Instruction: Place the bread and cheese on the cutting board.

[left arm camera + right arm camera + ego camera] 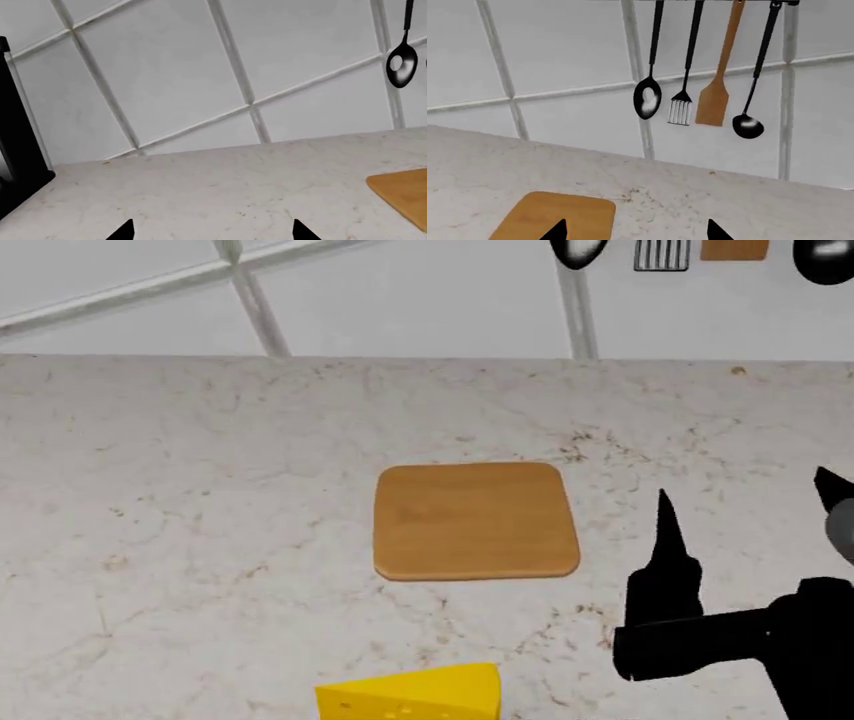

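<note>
The cutting board (pixel 477 521) is a light-brown wooden square, bare, in the middle of the counter. It also shows in the left wrist view (pixel 403 194) and the right wrist view (pixel 554 216). The cheese (pixel 411 693), a yellow wedge with small holes, lies at the counter's near edge, in front of the board. The bread is out of view. My right gripper (pixel 747 505) hovers to the right of the board, open and empty; its tips (pixel 636 231) stand wide apart. My left gripper (pixel 212 231) is open and empty over bare counter, and it does not show in the head view.
A white tiled wall (pixel 400 300) backs the speckled counter (pixel 174 490). Several utensils hang on it: a black spoon (pixel 648 97), a slotted turner (pixel 681 107), a wooden spatula (pixel 714 105), a ladle (pixel 748 125). A black object (pixel 17 165) stands beside the left gripper.
</note>
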Controlling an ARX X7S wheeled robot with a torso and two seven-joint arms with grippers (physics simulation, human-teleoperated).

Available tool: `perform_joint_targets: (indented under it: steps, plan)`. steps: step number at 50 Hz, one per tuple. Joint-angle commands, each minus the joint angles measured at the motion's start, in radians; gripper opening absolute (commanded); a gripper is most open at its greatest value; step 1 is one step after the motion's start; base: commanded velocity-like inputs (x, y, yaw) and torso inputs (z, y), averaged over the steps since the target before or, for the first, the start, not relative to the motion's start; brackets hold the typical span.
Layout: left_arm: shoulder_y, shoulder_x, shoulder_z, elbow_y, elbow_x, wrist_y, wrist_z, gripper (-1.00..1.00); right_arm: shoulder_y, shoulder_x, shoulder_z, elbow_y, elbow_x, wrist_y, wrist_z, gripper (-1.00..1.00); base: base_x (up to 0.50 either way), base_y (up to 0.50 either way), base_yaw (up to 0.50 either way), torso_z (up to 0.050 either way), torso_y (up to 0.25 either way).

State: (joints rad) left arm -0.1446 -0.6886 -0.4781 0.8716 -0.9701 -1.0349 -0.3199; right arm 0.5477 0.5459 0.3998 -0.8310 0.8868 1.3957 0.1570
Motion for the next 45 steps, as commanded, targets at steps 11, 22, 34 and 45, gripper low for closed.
perform_joint_targets:
  steps: [11, 22, 34, 45]
  plan:
    - [0.039, -0.001, -0.006, -0.019, 0.018, 0.036, 0.031, 1.00, 0.471, 0.304, -0.372, 0.291, 0.966, 0.118, 0.333, 1.00, 0.00, 0.00, 0.00, 0.000, 0.000]
    - [0.061, 0.001, -0.015, -0.029, 0.028, 0.056, 0.045, 1.00, 0.504, 0.330, -0.529, 0.288, 1.088, 0.066, 0.423, 1.00, 0.00, 0.00, 0.00, 0.000, 0.000]
    - [0.065, 0.002, -0.015, -0.025, 0.044, 0.077, 0.043, 1.00, 0.517, 0.199, -0.626, 0.301, 0.814, 0.140, 0.273, 1.00, 0.00, 0.00, 0.00, 0.000, 0.000]
    - [0.068, -0.014, -0.012, -0.016, 0.031, 0.066, 0.040, 1.00, 0.457, 0.187, -0.736, 0.306, 0.555, 0.080, 0.102, 1.00, 0.00, 0.00, 0.00, 0.000, 0.000]
